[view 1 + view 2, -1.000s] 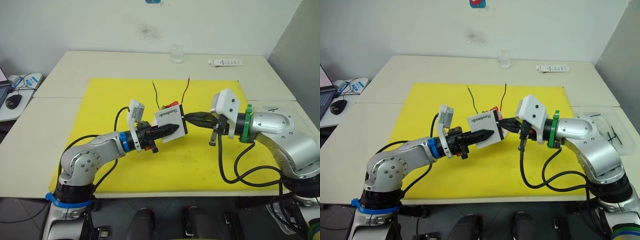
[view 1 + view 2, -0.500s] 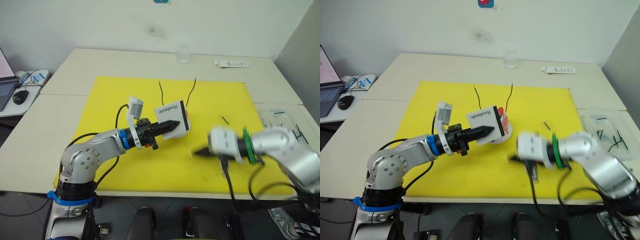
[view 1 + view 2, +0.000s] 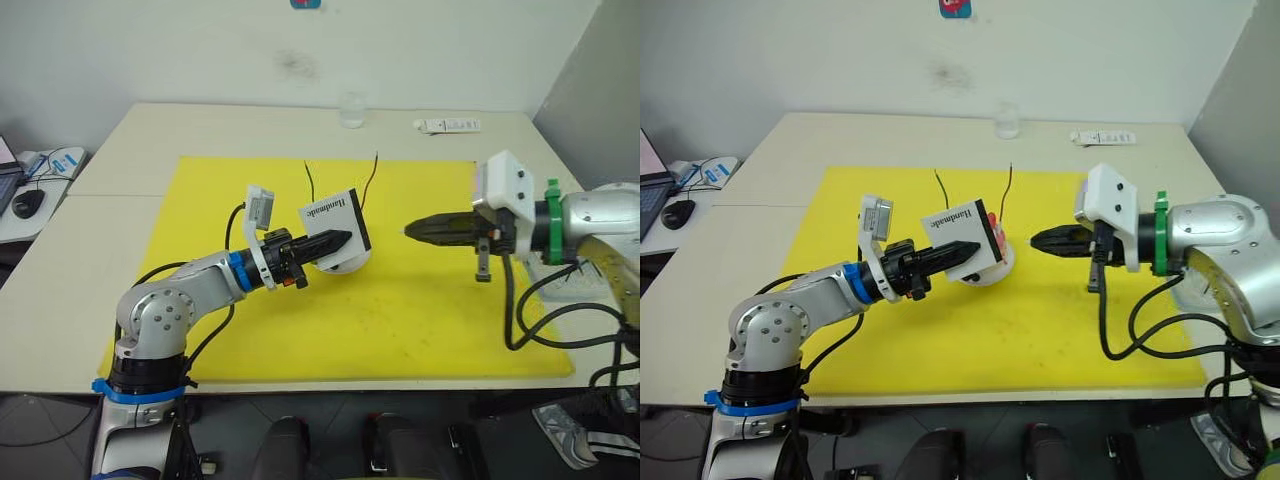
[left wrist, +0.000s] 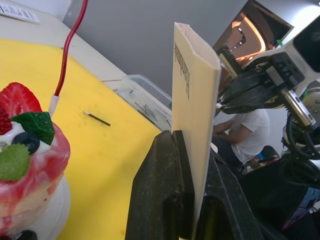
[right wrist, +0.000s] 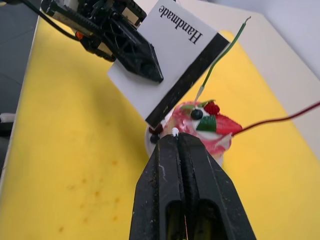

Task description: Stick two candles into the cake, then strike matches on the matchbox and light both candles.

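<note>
Currently the left end effector [image 3: 335,240] clamps the matchbox [image 3: 333,221] upright just in front of the cake [image 5: 202,127], so the right end effector [image 3: 412,231], pinching a match [image 5: 175,132], should drag its head firmly along the black strip.

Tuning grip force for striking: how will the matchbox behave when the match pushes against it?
The matchbox looks thin, light card, so it may flex. The left gripper pinches it across its broad faces, but a firm push could pivot it. The match tip in the right gripper looks slender, probably snappable.
</note>
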